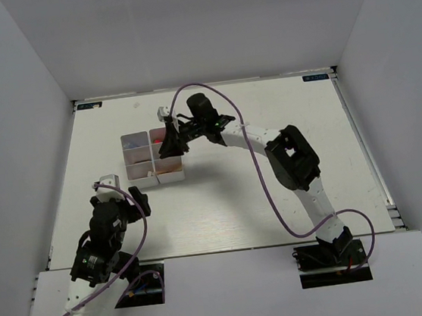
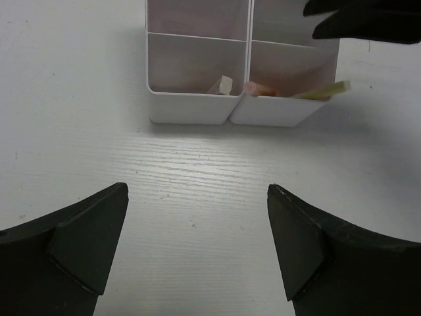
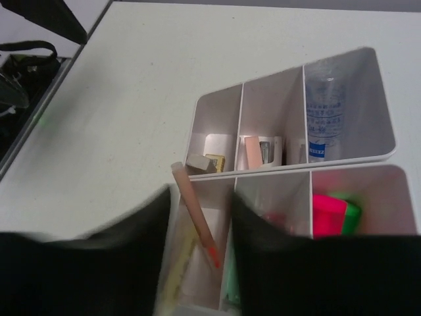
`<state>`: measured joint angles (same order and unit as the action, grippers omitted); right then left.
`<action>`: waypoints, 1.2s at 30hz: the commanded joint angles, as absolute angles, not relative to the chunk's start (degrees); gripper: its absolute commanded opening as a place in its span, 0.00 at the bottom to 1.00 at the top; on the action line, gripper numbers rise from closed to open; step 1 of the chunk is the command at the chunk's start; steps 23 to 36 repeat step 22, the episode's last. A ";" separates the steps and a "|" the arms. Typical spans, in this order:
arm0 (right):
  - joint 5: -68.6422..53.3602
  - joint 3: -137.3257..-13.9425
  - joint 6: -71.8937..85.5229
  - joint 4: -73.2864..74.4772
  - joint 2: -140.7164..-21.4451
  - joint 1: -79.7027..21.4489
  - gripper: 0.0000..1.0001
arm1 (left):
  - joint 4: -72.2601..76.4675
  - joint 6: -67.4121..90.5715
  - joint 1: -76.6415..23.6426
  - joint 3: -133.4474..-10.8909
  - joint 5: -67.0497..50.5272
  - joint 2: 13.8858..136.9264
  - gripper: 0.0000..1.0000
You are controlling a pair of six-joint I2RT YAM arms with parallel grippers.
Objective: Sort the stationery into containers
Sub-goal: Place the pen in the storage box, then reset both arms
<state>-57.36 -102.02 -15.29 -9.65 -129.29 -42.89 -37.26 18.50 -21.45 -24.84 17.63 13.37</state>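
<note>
R gripper (image 1: 171, 141) hangs over a tray (image 3: 217, 108), jaws apart, nothing clamped. Pinkish pencil (image 3: 195, 214) leans btwn them, lower centre of the wrist view, top end poking above the tray wall. Risk: a finger clips it on withdrawal and flicks it out. L gripper (image 2: 196, 191) idle w/ jaws spread, over table (image 2: 66, 99).

Two trays (image 3: 218, 108), two highlighters (image 3: 327, 209) (image 3: 353, 217), one bottle (image 3: 323, 112), three erasers (image 3: 197, 162) (image 3: 216, 160) (image 3: 252, 151), two pencils (image 3: 196, 214) (image 3: 175, 271).
</note>
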 commanded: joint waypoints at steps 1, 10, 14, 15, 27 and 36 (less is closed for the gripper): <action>-56.08 -102.56 -10.23 -11.16 -124.47 -42.37 0.26 | -36.30 18.11 -21.09 -24.43 18.02 13.89 0.96; -22.78 -127.89 -8.69 49.70 -116.83 -38.07 0.91 | -34.89 16.44 -21.18 -23.91 10.47 15.20 0.30; -15.84 -106.32 -8.71 53.96 -103.22 -32.62 0.91 | -35.50 16.09 -21.09 -24.78 7.04 18.18 1.00; -7.21 -103.13 -7.14 53.96 -99.01 -31.91 0.91 | -35.59 16.00 -21.09 -25.13 5.81 18.63 1.00; 10.64 -59.65 -12.22 30.60 -69.47 -29.09 0.91 | -36.12 15.65 -21.01 -26.19 2.73 22.67 1.00; 10.64 -59.65 -12.22 30.60 -69.47 -29.09 0.91 | -36.12 15.65 -21.01 -26.19 2.73 22.67 1.00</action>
